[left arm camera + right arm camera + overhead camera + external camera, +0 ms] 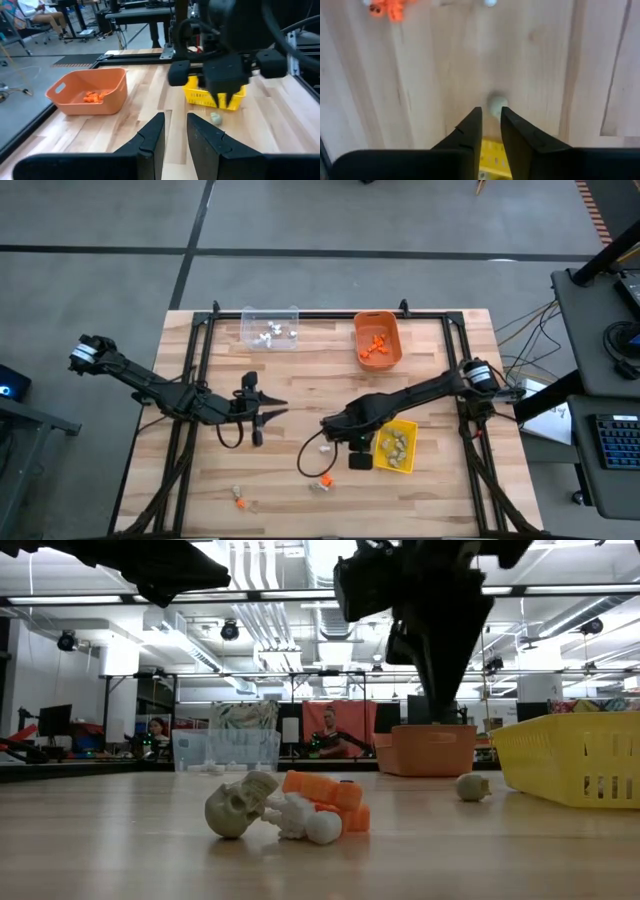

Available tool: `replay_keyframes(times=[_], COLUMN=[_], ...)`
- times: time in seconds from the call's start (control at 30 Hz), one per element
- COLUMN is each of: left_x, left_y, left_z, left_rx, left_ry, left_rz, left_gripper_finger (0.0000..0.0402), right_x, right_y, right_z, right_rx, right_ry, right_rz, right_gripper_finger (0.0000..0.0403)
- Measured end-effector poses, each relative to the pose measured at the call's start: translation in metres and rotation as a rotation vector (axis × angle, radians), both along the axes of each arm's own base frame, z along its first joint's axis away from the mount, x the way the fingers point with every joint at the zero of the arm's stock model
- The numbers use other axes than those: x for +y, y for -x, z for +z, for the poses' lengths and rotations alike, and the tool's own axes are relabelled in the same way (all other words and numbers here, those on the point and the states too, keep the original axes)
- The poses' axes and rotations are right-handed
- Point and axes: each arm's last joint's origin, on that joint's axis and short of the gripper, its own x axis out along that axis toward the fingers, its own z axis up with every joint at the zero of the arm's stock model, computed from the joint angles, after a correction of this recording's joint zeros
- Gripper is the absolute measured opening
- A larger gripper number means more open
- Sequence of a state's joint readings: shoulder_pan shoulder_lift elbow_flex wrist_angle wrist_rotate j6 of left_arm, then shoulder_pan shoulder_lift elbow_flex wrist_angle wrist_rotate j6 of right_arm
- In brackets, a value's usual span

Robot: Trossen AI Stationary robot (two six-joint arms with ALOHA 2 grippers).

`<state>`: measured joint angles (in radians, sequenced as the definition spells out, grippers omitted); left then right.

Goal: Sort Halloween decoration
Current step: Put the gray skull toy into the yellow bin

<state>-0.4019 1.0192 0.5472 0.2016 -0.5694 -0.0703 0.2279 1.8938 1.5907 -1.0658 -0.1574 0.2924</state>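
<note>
Wooden table (300, 410) with three bins along the far and right side. Clear bin (270, 326) far centre-left, white trinkets inside. Orange bin (378, 339) far centre-right, orange trinkets inside. Yellow bin (395, 445) on the right, nearer, holds tan-grey pieces.

Right arm reaches in from the right and points down just left of the yellow bin. Right gripper (491, 120): fingers nearly together, only a slim gap, nothing between them. A small round tan-grey trinket (496, 104) lies on the wood just beyond the fingertips, beside the yellow bin's edge, not gripped. Can't tell from the wrist view if the tips touch it.

Left arm sits at left-centre, gripper pointing right. Left gripper (174, 131): narrow gap, empty, held above the table, well apart from any trinket.

Loose pieces near the front edge: a cluster at centre (321, 483) with a tan skull (238, 806), an orange piece (330, 800) and a white piece (310, 823) touching one another; a second small group (240, 499) further left.
</note>
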Motion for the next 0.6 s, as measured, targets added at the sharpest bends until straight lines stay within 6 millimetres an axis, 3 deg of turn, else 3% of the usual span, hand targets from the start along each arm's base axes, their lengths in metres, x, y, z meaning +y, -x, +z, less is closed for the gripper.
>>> replay_keyframes(times=[0.17, 0.37, 0.6], left_x=[0.001, 0.002, 0.002], left_y=[0.0, 0.0, 0.0], left_z=[0.0, 0.001, 0.002], left_rx=[0.001, -0.001, -0.003], left_ry=[-0.038, -0.077, -0.076], left_rz=[0.026, 0.047, 0.047], left_gripper_finger=[0.0064, 0.0064, 0.0064], right_x=[0.001, 0.004, 0.004], right_y=[-0.001, -0.004, -0.005], right_z=[-0.006, -0.028, -0.039], right_rx=[0.011, 0.064, 0.113], right_ry=[0.05, 0.097, 0.085], right_rz=[0.007, 0.08, 0.109], right_gripper_finger=[0.012, 0.0196, 0.0223])
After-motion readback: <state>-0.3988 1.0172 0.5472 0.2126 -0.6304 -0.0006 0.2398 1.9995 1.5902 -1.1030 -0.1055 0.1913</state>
